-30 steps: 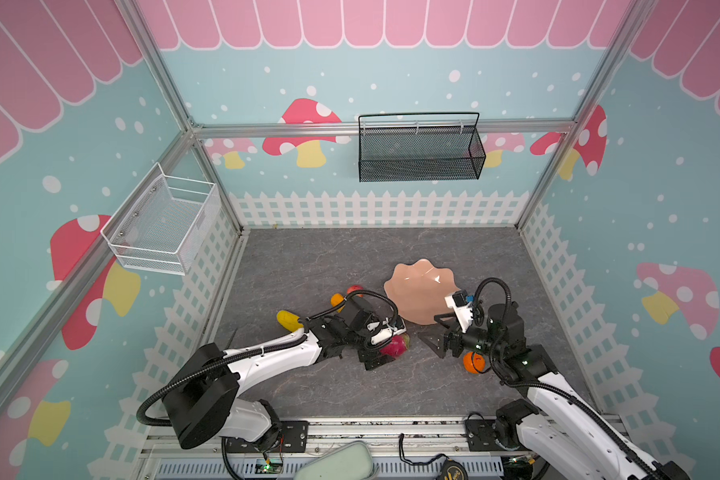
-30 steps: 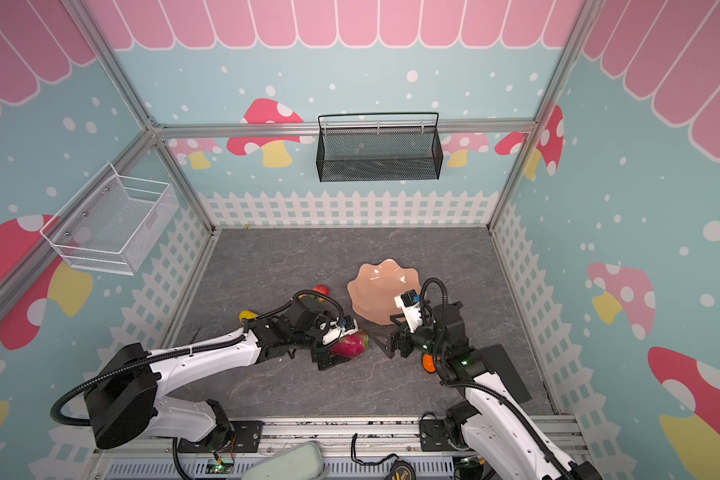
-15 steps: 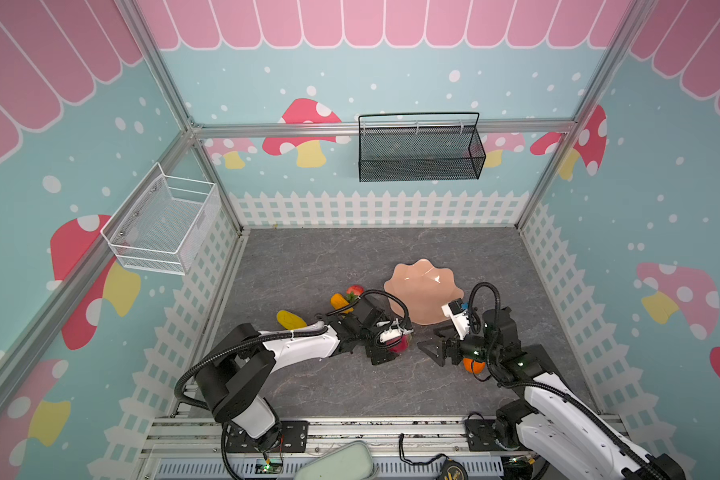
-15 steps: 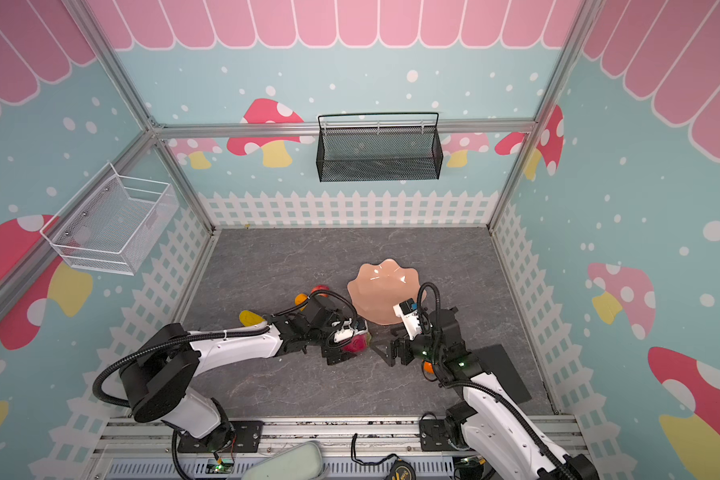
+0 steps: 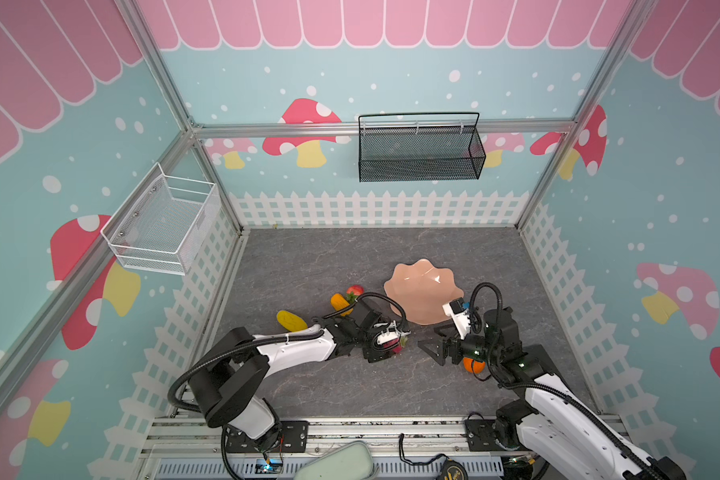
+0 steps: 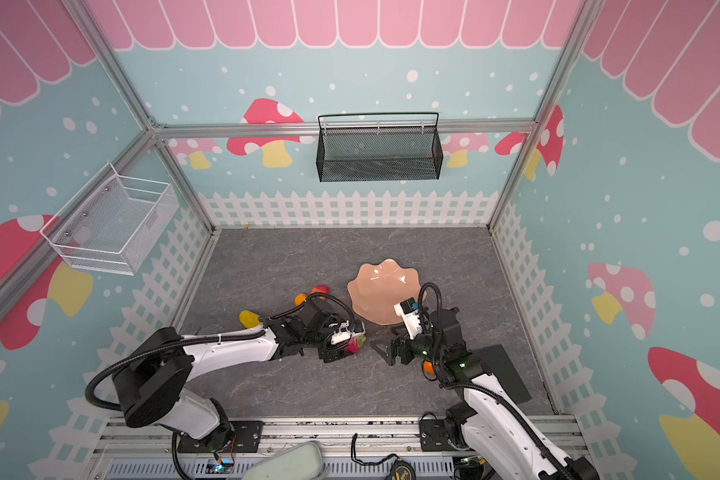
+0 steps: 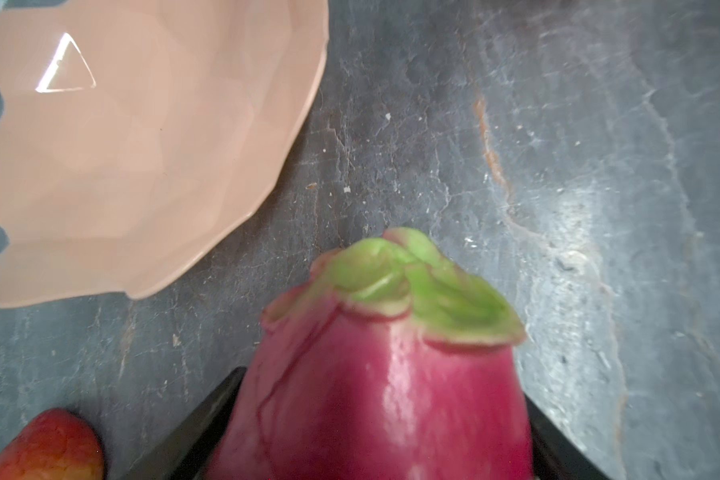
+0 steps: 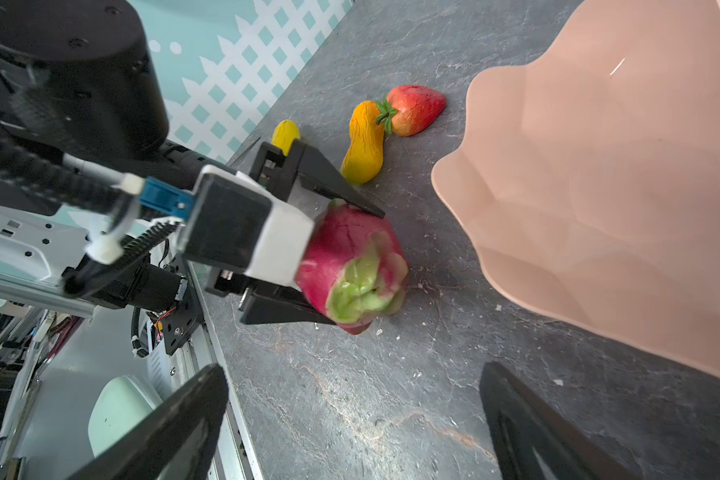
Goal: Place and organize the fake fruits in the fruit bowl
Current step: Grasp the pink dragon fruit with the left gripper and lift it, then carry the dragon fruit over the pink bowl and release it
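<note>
The magenta dragon fruit [image 5: 396,343] [image 6: 355,341] [image 8: 350,257] lies on the grey table, green tips toward the fruit bowl, and fills the left wrist view [image 7: 383,395]. My left gripper [image 5: 393,341] [image 8: 352,266] is shut on it, one finger on each side. The peach-pink fruit bowl [image 5: 416,270] [image 6: 381,270] [image 7: 121,166] [image 8: 599,187] stands empty just behind. My right gripper [image 5: 427,336] [image 6: 381,336] [image 8: 356,372] hangs open and empty, facing the dragon fruit. A strawberry [image 5: 355,290] [image 8: 416,108] and two yellow-orange oblong fruits [image 5: 339,301] [image 5: 291,321] lie left of the bowl. The round orange [image 5: 473,365] sits under my right arm.
A white wire basket [image 5: 163,226] hangs on the left wall and a black mesh basket [image 5: 420,151] on the back wall. A dark mat [image 6: 499,370] lies at the table's right front. White fence walls ring the table; a metal rail runs along the front.
My left gripper's fingers have narrowed onto the dragon fruit and the left arm has settled lower. My right gripper has moved slightly lower and stays open.
</note>
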Controlling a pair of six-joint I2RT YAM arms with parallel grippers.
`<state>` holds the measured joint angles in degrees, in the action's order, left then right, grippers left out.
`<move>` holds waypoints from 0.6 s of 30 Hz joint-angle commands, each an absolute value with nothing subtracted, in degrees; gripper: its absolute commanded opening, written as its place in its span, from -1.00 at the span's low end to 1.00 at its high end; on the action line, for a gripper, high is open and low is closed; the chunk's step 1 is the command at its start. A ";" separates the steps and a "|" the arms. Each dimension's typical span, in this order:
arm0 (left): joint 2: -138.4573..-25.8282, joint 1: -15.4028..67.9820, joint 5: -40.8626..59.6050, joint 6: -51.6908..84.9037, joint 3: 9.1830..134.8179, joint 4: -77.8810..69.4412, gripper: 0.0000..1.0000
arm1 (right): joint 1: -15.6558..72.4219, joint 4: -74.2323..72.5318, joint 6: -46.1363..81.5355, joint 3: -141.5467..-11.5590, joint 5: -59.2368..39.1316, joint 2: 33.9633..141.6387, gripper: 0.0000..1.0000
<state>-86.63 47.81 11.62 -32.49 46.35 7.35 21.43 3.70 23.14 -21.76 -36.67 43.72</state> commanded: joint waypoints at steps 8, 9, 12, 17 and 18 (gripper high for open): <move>-83.07 46.14 17.24 -23.37 55.41 3.75 0.34 | 20.21 4.16 24.78 -31.09 -24.62 45.39 0.96; -84.60 46.15 15.71 -21.03 57.10 2.77 0.33 | 19.52 3.69 24.99 -31.87 -23.60 45.75 0.96; -91.00 46.15 11.22 -18.93 63.57 2.18 0.32 | 17.10 1.01 26.41 -32.86 -23.56 47.03 0.96; -104.46 46.14 7.06 -16.64 78.10 3.95 0.32 | 13.28 -1.41 28.88 -31.73 -23.13 48.36 0.96; -107.66 46.15 6.10 -16.42 81.91 5.72 0.32 | 12.46 -1.31 29.24 -31.44 -22.95 48.34 0.96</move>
<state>-102.39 46.52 9.58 -18.41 75.88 4.34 13.82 0.36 27.18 -31.94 -24.18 48.25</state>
